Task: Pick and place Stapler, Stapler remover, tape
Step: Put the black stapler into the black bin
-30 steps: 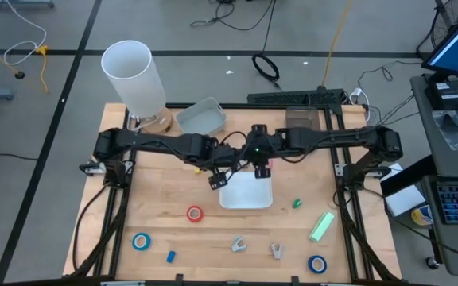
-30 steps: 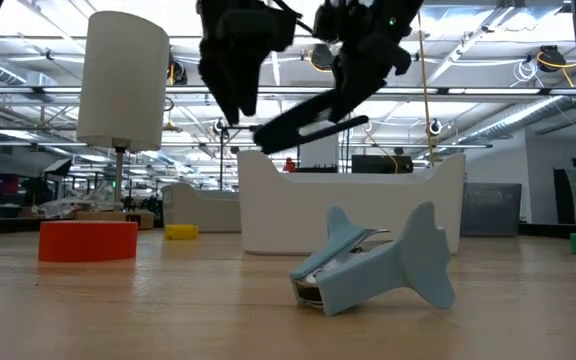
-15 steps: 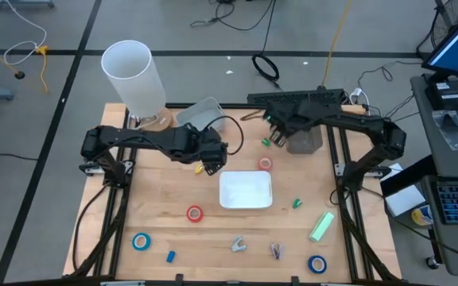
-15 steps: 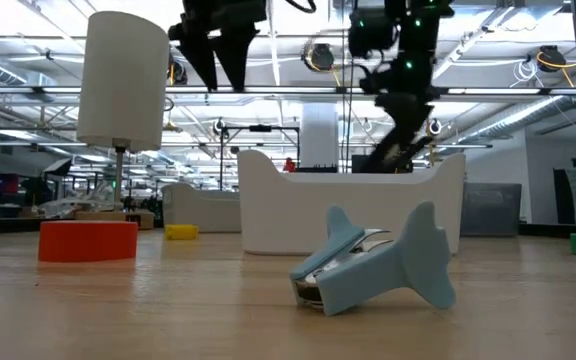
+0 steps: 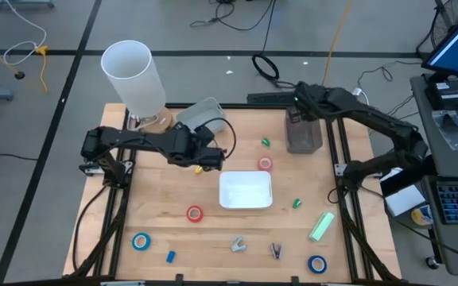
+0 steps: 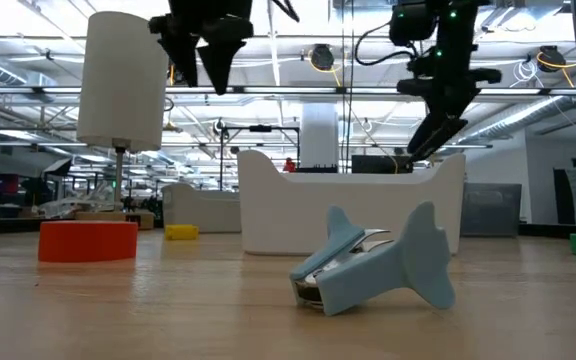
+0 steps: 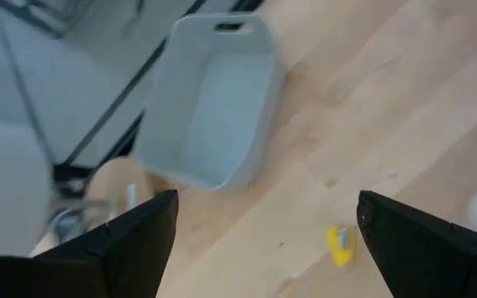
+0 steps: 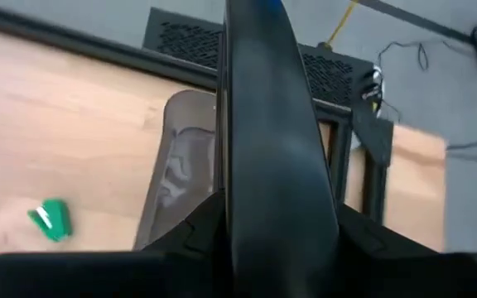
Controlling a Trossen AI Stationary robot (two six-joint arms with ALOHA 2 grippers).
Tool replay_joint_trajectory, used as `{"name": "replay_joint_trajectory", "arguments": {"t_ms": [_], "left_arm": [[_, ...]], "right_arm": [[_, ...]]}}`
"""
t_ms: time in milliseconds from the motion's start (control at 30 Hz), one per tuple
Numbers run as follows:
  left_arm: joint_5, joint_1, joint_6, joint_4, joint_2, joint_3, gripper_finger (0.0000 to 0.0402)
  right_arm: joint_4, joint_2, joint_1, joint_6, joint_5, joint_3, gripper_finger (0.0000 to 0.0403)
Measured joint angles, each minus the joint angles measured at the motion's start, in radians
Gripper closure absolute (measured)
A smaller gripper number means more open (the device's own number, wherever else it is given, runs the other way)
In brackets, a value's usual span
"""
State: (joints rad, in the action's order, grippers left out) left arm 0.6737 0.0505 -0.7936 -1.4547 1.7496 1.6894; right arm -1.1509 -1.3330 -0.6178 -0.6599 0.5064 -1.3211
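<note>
Above the dark bin (image 5: pixel 303 137), right claw (image 5: pixel 299 107) grips a black stapler (image 8: pixel 272 157).

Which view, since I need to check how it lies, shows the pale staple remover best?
The low view: the remover fills the foreground, tipped on its side on the table in front of the white tray. The high view shows it only as a small grey shape near the table's front edge. Neither wrist view shows it.
</note>
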Motion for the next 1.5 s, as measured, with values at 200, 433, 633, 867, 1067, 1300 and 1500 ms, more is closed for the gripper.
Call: {"name": "replay_joint_trajectory", "arguments": {"t_ms": [200,433,633,867,1067,1300,1500], "left_arm": [[0.037,0.007,-0.066,-0.033,-0.013,-0.048,0.0036],[-0.015,0.004,-0.180,-0.007,-0.116,-0.246,0.0032],[-0.080,0.013,-0.296,0.050,-0.260,-0.419,0.0034],[-0.098,0.036,-0.342,0.145,-0.368,-0.542,0.0030],[-0.106,0.037,-0.334,0.203,-0.382,-0.579,0.0033],[-0.126,0.046,-0.310,0.230,-0.381,-0.591,0.0034],[-0.126,0.048,-0.297,0.232,-0.381,-0.591,0.0033]], "right_arm": [[0.126,0.116,0.024,-0.117,-0.008,0.216,0.0283],[0.426,0.221,0.030,-0.201,-0.064,0.467,0.0283],[0.514,0.223,0.023,-0.241,-0.120,0.560,0.0283],[0.593,0.197,0.022,-0.242,-0.121,0.564,0.0283],[0.621,0.135,0.022,-0.245,-0.145,0.564,0.0283],[0.637,0.090,0.022,-0.263,-0.144,0.564,0.0283],[0.628,0.087,0.022,-0.278,-0.175,0.564,0.0277]]}}
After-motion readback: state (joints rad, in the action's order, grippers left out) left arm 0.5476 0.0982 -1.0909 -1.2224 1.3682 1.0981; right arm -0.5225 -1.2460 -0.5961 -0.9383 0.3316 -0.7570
